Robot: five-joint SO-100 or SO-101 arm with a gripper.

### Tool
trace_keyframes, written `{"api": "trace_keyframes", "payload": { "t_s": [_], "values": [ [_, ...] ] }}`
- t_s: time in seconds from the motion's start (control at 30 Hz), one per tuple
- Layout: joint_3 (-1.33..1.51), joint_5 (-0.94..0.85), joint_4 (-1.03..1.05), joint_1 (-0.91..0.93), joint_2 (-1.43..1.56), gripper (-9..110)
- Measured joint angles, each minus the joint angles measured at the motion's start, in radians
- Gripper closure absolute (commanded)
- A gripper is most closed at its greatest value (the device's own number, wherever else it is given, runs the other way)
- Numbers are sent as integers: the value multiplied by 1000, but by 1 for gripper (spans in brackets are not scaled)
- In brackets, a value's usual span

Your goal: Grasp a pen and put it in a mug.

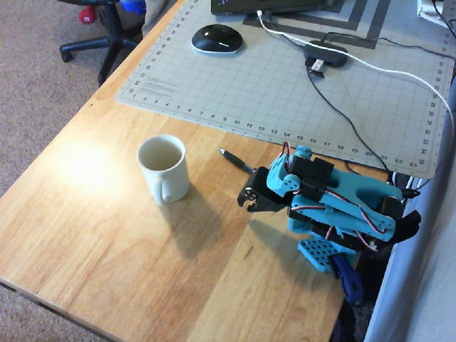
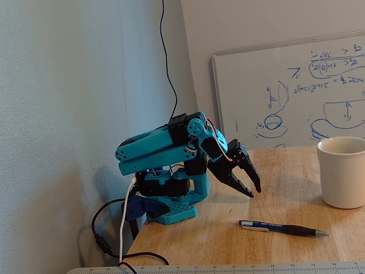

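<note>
The cream-white mug (image 1: 162, 169) stands upright and empty on the wooden table, left of the arm in the overhead view. It shows at the right edge of the fixed view (image 2: 344, 171). The slim black pen (image 1: 236, 161) lies flat between mug and arm, its silvery tip toward the mug and its rear end hidden under the arm. In the fixed view the pen (image 2: 282, 228) lies in front of the gripper. My gripper (image 1: 246, 205) (image 2: 254, 192) is folded down near the arm's base, its jaws slightly open and empty, just above the table and clear of the pen.
A grey cutting mat (image 1: 285, 92) covers the far half of the table, with a black mouse (image 1: 216, 38), a USB hub (image 1: 326, 55) and cables on it. The table edge runs along the left and front. A whiteboard (image 2: 296, 91) leans against the wall.
</note>
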Motion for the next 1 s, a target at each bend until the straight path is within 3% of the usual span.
{"api": "trace_keyframes", "payload": {
  "t_s": [0.67,1.0],
  "values": [
    [0,11,2,0,2,95],
    [-132,396,0,25,-199,95]
  ]
}}
